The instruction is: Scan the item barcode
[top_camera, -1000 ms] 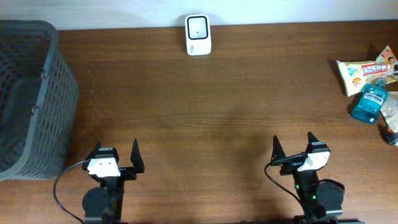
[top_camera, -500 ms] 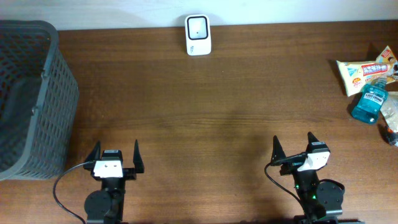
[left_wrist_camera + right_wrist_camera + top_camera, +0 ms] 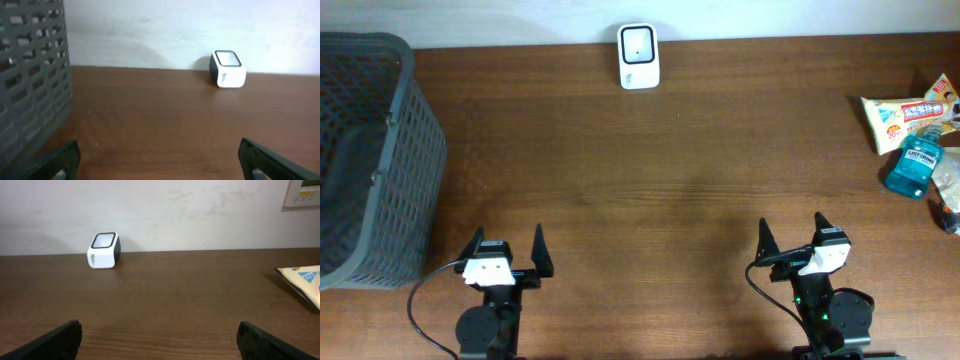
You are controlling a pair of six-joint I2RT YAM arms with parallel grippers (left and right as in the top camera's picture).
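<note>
The white barcode scanner (image 3: 639, 56) stands at the back middle of the table, also seen in the left wrist view (image 3: 228, 69) and the right wrist view (image 3: 104, 250). Items lie at the far right: a snack packet (image 3: 905, 115) (image 3: 302, 277) and a blue bottle (image 3: 917, 165). No barcode shows on them. My left gripper (image 3: 506, 245) (image 3: 159, 150) is open and empty near the front left edge. My right gripper (image 3: 790, 230) (image 3: 159, 330) is open and empty at the front right, well short of the items.
A tall grey mesh basket (image 3: 370, 160) (image 3: 30, 90) fills the left side of the table. A dark item (image 3: 950, 215) lies at the right edge below the bottle. A white wall runs behind the table.
The left gripper has swayed slightly sideways and back. The right arm and all objects have stayed put.
</note>
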